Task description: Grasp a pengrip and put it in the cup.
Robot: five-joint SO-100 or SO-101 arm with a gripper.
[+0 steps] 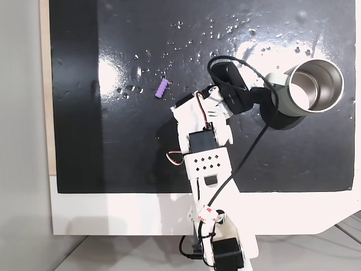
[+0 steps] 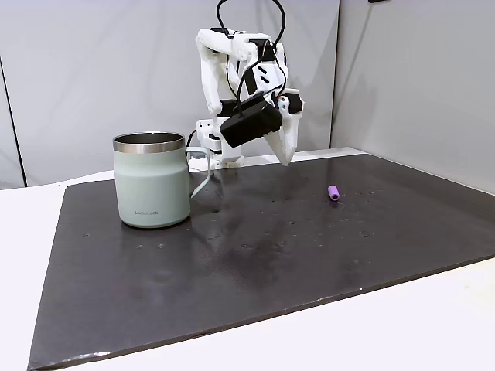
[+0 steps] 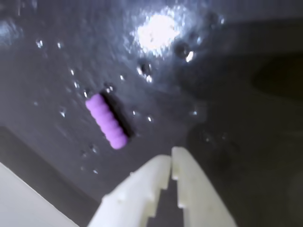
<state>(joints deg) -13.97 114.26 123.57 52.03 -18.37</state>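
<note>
The light purple ribbed pengrip (image 1: 162, 88) lies flat on the black mat, also seen as the pengrip (image 2: 333, 192) and the pengrip (image 3: 107, 121). My white gripper (image 3: 170, 160) is shut with nothing in it, its tips hovering above the mat a short way from the pengrip. In the fixed views the gripper (image 1: 179, 107) (image 2: 287, 160) hangs between the pengrip and the cup. The cup (image 1: 313, 87) (image 2: 151, 182), pale grey-green with a shiny steel inside, stands upright on the mat.
The black mat (image 1: 113, 141) (image 2: 255, 263) covers most of a white table (image 1: 124, 214). A black cable (image 1: 248, 152) loops from the arm past the cup. Grey walls (image 2: 402, 77) stand behind the arm's base.
</note>
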